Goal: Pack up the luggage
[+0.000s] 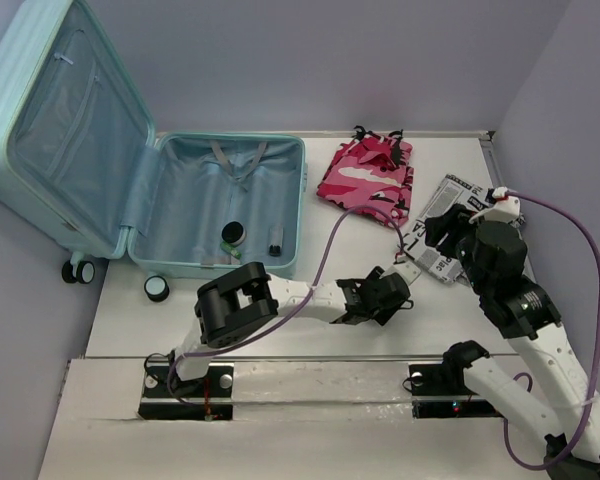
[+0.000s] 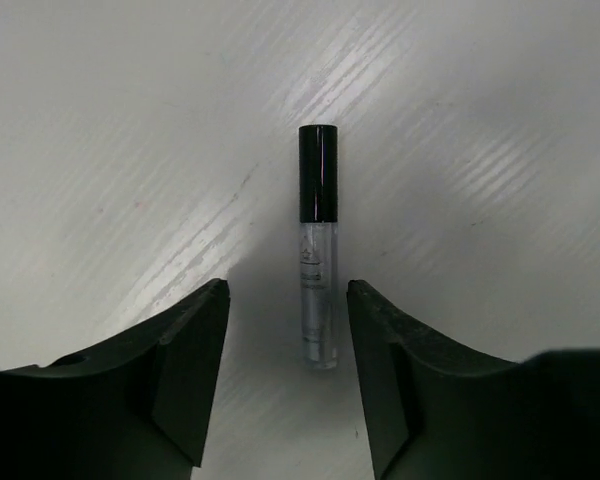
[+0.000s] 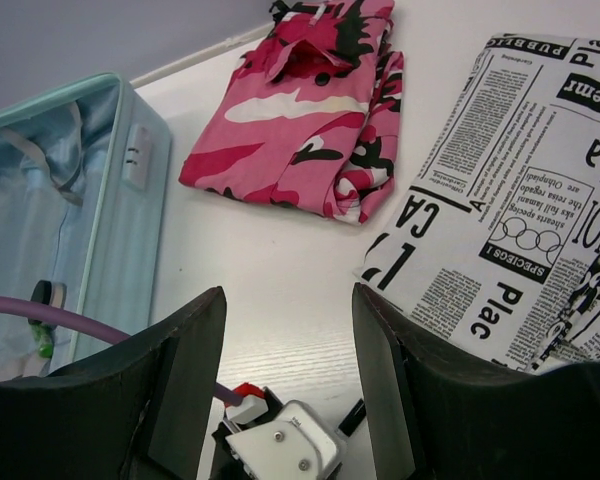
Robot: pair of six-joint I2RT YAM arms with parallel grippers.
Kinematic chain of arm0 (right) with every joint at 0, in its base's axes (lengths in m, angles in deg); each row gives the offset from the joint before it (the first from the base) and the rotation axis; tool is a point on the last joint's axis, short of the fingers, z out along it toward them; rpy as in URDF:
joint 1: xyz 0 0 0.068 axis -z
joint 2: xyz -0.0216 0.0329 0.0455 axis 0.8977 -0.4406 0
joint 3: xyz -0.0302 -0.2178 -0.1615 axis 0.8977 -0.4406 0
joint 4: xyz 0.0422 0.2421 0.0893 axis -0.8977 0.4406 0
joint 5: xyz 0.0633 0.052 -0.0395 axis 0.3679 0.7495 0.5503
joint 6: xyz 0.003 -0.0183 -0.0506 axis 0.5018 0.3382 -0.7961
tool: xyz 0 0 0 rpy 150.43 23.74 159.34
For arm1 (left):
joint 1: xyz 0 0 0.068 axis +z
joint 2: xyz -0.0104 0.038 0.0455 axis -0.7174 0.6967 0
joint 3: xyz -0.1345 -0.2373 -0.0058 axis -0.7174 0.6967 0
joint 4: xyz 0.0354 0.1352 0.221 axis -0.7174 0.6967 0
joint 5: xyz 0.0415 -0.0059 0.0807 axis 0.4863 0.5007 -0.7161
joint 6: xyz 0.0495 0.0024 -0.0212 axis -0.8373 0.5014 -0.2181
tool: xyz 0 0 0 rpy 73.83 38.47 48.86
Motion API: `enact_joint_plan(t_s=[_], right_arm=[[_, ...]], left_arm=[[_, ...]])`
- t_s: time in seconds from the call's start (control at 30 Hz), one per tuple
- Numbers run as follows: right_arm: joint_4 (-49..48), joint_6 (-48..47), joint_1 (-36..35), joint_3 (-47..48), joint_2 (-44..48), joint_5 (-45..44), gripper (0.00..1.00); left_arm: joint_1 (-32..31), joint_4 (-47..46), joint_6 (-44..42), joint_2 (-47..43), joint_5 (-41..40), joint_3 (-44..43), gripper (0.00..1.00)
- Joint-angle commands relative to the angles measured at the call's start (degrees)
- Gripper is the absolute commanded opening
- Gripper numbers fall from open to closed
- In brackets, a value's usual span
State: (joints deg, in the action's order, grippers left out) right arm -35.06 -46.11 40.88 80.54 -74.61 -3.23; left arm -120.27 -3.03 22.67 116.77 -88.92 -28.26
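The luggage (image 1: 220,215) lies open at the back left, a pale aqua suitcase with its lid (image 1: 65,120) leaning on the wall. It holds a small black-lidded jar (image 1: 233,233) and a small tube (image 1: 276,240). A clear lip-gloss tube with a black cap (image 2: 318,250) lies on the white table. My left gripper (image 2: 288,290) is open, and the tube's clear end lies between its fingertips, touching neither. In the top view the left gripper (image 1: 405,288) reaches right of the suitcase. My right gripper (image 3: 288,295) is open and empty, held above the table near the newsprint item; it also shows from above (image 1: 442,228).
A folded pink camouflage garment (image 1: 368,172) lies at the back middle. A black-and-white newsprint-patterned item (image 1: 448,215) lies to its right, partly under my right arm. Caster wheels (image 1: 157,288) stick out at the suitcase's near edge. A wall (image 1: 580,120) bounds the table on the right.
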Motion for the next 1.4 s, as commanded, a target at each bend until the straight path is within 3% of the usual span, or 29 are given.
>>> enact_joint_plan(t_s=[0.0, 0.07, 0.13, 0.2, 0.23, 0.33, 0.53, 0.67, 0.87, 1.07, 1.17, 1.2, 1.23, 1.3, 1.37], right_arm=[[-0.6, -0.5, -0.2, -0.2, -0.1, 0.8, 0.59], [-0.9, -0.4, -0.2, -0.5, -0.2, 1.5, 0.59], [-1.0, -0.5, -0.2, -0.5, -0.5, 1.5, 0.59], [-0.9, -0.5, -0.2, -0.4, -0.6, 1.4, 0.59], [-1.0, -0.5, -0.2, -0.4, -0.6, 1.4, 0.59], [-0.9, -1.0, -0.2, -0.1, -0.4, 0.9, 0.59], [-0.6, -1.1, -0.2, -0.5, -0.2, 0.2, 0.59], [-0.6, -0.6, -0.2, -0.9, -0.8, 0.9, 0.59], [-1.5, 0.3, -0.2, -2.6, -1.5, 3.1, 0.59], [-1.9, 0.4, -0.2, -3.0, -3.0, 4.4, 0.59], [-1.8, 0.1, -0.2, -3.2, -4.0, 4.6, 0.59], [-1.8, 0.1, -0.2, -3.3, -4.2, 4.7, 0.59], [-1.8, 0.1, -0.2, -3.4, -4.2, 4.6, 0.59], [-1.8, 0.2, -0.2, -3.5, -4.6, 4.6, 0.59], [-1.7, 0.3, -0.2, -3.7, -4.9, 4.3, 0.59]], left_arm=[[0.3, -2.4, -1.4, 2.0, -2.6, -2.1, 0.56], [0.2, -2.6, -1.8, 2.6, -2.9, -2.1, 0.49], [0.3, -2.8, -2.1, 3.4, -2.9, -2.3, 0.32], [0.2, -2.9, -2.6, 3.8, -3.5, -2.2, 0.1], [0.3, -3.0, -2.5, 3.5, -3.9, -2.0, 0.06], [0.2, -4.0, -2.6, -0.2, -6.4, 0.2, 0.06], [3.0, -3.5, -1.3, -20.0, -12.8, 6.5, 0.06], [11.9, -1.9, 2.6, -37.0, -12.2, 11.9, 0.06], [28.1, 2.6, 7.7, -49.6, -9.9, 19.8, 0.08], [41.7, 2.9, 13.0, -50.7, -12.8, 24.8, 0.21], [46.5, 0.5, 15.2, -50.2, -11.2, 26.8, 0.48], [46.9, 0.2, 15.6, -50.1, -11.3, 27.0, 0.7], [47.4, -1.3, 16.4, -50.0, -11.2, 27.5, 0.8], [47.7, -2.9, 16.7, -50.3, -9.7, 27.4, 0.92], [47.7, -4.0, 16.8, -50.5, -8.1, 27.0, 0.94]])
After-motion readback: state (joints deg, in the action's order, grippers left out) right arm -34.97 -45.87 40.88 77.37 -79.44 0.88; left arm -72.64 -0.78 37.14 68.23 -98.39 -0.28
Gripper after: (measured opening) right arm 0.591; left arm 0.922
